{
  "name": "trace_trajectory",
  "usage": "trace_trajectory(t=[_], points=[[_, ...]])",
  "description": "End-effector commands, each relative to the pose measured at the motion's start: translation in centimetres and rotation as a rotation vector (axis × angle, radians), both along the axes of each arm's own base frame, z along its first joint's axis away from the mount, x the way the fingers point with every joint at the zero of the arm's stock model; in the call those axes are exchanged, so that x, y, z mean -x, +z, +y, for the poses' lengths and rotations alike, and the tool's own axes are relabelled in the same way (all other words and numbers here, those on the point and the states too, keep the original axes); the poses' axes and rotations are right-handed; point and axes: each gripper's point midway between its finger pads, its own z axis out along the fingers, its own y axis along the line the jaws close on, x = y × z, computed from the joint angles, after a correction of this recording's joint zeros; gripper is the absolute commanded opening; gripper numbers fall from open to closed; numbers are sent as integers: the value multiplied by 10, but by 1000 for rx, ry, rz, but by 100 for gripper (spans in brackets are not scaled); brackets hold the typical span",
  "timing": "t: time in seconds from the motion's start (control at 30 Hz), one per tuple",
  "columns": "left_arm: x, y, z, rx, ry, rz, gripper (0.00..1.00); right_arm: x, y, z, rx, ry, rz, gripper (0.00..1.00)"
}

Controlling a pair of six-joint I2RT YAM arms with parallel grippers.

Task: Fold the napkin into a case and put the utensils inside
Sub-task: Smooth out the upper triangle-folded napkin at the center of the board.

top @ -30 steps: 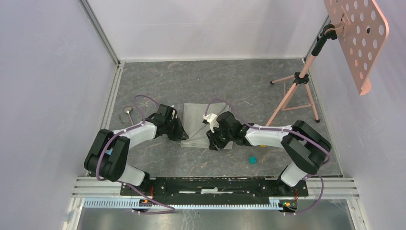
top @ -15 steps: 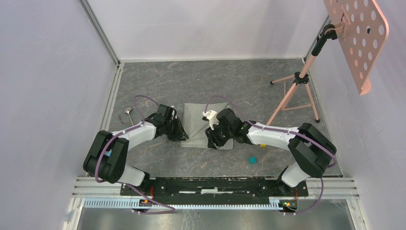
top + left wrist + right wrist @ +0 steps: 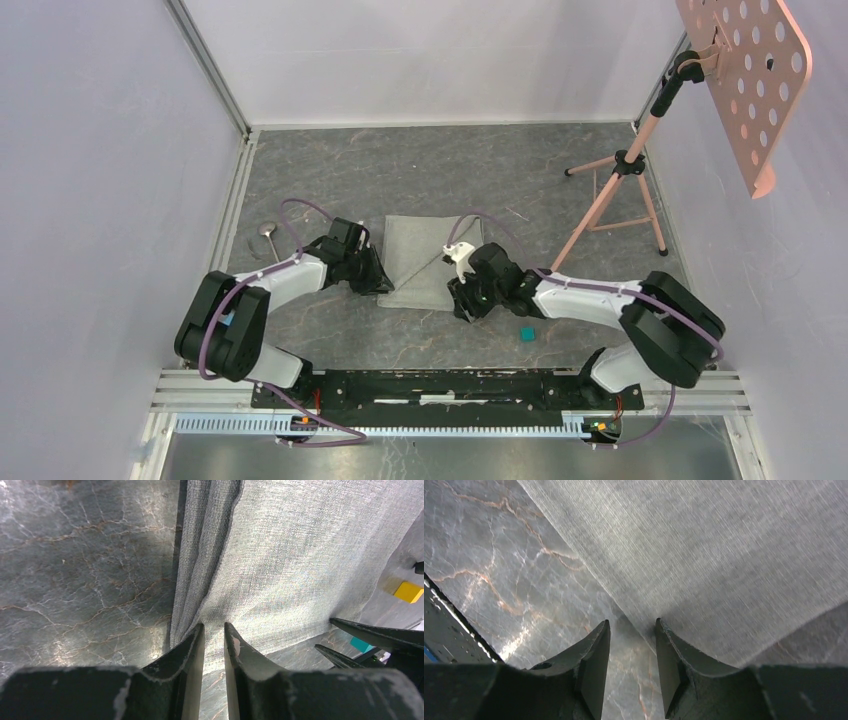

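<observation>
Worktop [image 3: 420, 170]: 1, grey marbled. 1 pink stand [image 3: 610, 195] at its far right corner.

Napkin [image 3: 415, 255]: 1, mid-worktop between the 2 arms. It lies flat with a diagonal crease, and layered folds run along its left edge.

Left hand [image 3: 214, 632]: fingers nearly together, at the napkin's near left corner, with the cloth lying ungripped beneath them.

Right hand [image 3: 632, 630]: fingers spread and holding nothing. It sits low at the napkin's near right edge, with bare worktop in the gap.

Step, as judged: folding is under way and the case is not yet formed. The next move calls for the right hand to take its edge while the left anchors the corner, so the layers do not slip.

Spoon [image 3: 268, 230]: 1, near the left edge, well apart from the cloth. Fork: cannot make out.

Cubes: 1 teal cube [image 3: 527, 333] near the right arm and 1 yellow cube [image 3: 409, 592] just beside the napkin's right edge.
</observation>
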Motion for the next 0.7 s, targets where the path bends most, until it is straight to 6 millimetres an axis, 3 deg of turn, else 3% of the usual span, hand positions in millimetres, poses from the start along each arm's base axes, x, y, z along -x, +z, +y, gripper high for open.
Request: trace_trajectory(t=[0.0,0.17,0.33,0.53,0.67], points=[[8,-11,20,-114,-20,1,30,7,9,-20,39,-40,-7,45],[3,16,4,-32,-54,-26,34,-30,41,-16,22,-104,-115,52],[-8,42,-8,32,-58,-76,40,-55,41,-14,17,-165,-120,53],[-8,33,1,-12,-27,-74,39,-32,0,-30,59,-184,-33,50],[-8,53,8,-10,-1,-160,46,-20,-18,-59,145,-208,-41,50]])
